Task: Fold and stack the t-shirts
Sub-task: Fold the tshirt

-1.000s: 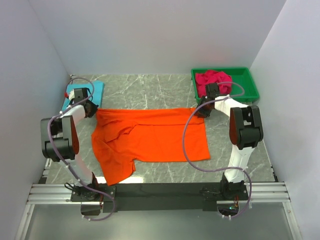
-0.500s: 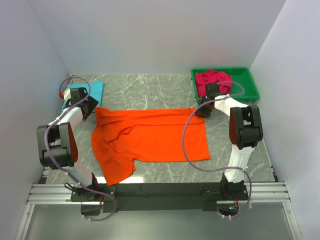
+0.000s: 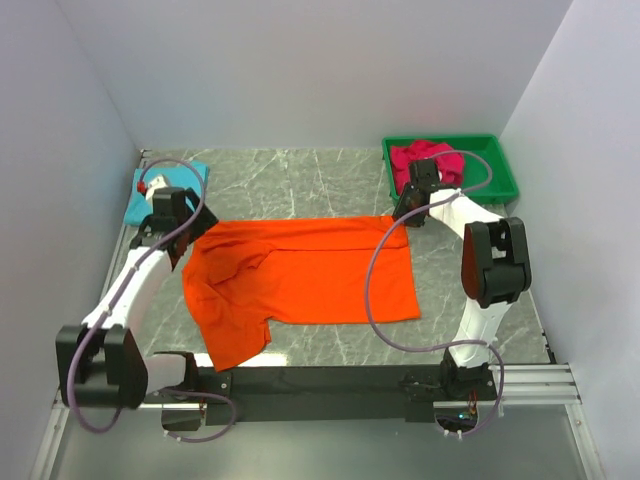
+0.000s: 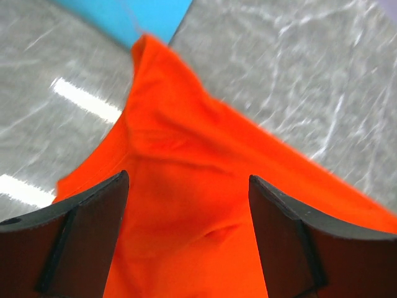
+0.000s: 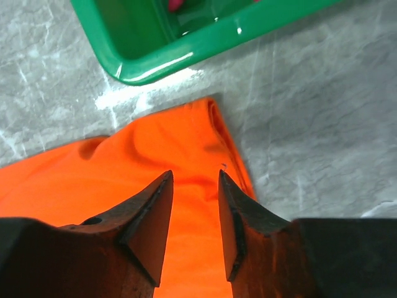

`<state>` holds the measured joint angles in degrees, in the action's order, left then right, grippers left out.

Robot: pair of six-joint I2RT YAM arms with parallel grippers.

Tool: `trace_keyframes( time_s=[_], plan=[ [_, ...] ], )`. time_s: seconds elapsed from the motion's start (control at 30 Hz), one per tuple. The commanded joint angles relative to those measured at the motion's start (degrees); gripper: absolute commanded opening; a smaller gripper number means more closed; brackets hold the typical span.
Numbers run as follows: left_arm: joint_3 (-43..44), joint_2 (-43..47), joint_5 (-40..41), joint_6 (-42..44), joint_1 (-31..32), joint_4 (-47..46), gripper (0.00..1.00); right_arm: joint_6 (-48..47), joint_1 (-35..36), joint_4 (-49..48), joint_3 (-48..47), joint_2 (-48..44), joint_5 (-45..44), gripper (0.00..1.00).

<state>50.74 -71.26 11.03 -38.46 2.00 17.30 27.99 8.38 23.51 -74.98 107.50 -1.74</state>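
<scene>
The orange t-shirt [image 3: 300, 275] lies spread in the middle of the table, with one sleeve bunched at its near left. My left gripper [image 3: 170, 215] hovers over its far left corner, open wide, with orange cloth [image 4: 186, 186] beneath the left gripper [image 4: 187, 177]. My right gripper [image 3: 408, 205] is at the far right corner of the orange t-shirt [image 5: 155, 149]. In the wrist view the right gripper [image 5: 195, 172] stands open above the cloth with a gap between its fingers. A folded turquoise t-shirt [image 3: 165, 185] lies at the far left. The crimson t-shirt [image 3: 425, 158] is heaped in the bin.
The green plastic bin [image 3: 500, 170] stands at the far right, its corner [image 5: 149, 62] just beyond my right fingers. White walls close in the table on three sides. Grey marble tabletop [image 3: 300, 180] shows beyond the orange t-shirt.
My left gripper went from shut to wide open, letting go of the orange shirt's far left corner, and that arm's elbow drew back toward the near edge. The right gripper shifted slightly toward the bin.
</scene>
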Motion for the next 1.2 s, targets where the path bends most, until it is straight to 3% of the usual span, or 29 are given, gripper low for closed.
trace_keyframes(
  time_s=[0.0, 0.4, 0.5, 0.6, 0.63, 0.7, 0.97, 1.07, 1.1, 1.17],
  plan=[
    [-3.71, 6.12, -1.62, 4.61, -0.15, 0.90, 0.83, -2.24, -0.03, -1.27, -3.50, 1.12, -3.27, 0.43],
    [-10.22, 11.76, -2.68, 8.05, -0.15, -2.00, 0.83, -1.80, -1.35, 1.89, -10.27, 9.12, -1.60, 0.46],
    [-10.92, 11.76, -2.50, 7.87, -0.15, -2.62, 0.83, -1.97, -1.44, 2.42, -10.54, 10.01, -1.43, 0.42],
    [-11.37, 11.41, -2.06, 7.96, -0.15, -2.71, 0.82, -1.97, -2.05, 3.12, -10.19, 10.01, -2.30, 0.25],
    [-11.45, 11.41, -1.89, 7.96, -0.15, -2.62, 0.83, -1.97, -2.32, 3.38, -10.01, 9.75, -3.00, 0.12],
    [-11.45, 11.59, -1.62, 8.13, -0.15, -2.54, 0.82, -2.23, -3.71, 4.17, -9.14, 8.52, -6.07, 0.00],
    [-11.19, 11.41, -2.58, 8.22, -0.15, -2.45, 0.81, -3.55, -10.49, 4.53, -7.55, 4.03, -12.67, 0.00],
    [-11.19, 11.06, -4.43, 8.22, -0.15, -2.62, 0.81, -3.12, -10.84, 5.84, -9.21, 3.85, -12.85, 0.12],
    [-11.36, 10.97, -5.13, 8.05, -0.15, -2.62, 0.81, -2.85, -10.84, 6.63, -9.31, 3.59, -11.81, 0.24],
    [-11.63, 10.97, -6.71, 7.18, 0.19, -2.89, 0.80, -1.80, -10.15, 6.82, -8.26, 1.14, -10.83, 0.34]
  ],
)
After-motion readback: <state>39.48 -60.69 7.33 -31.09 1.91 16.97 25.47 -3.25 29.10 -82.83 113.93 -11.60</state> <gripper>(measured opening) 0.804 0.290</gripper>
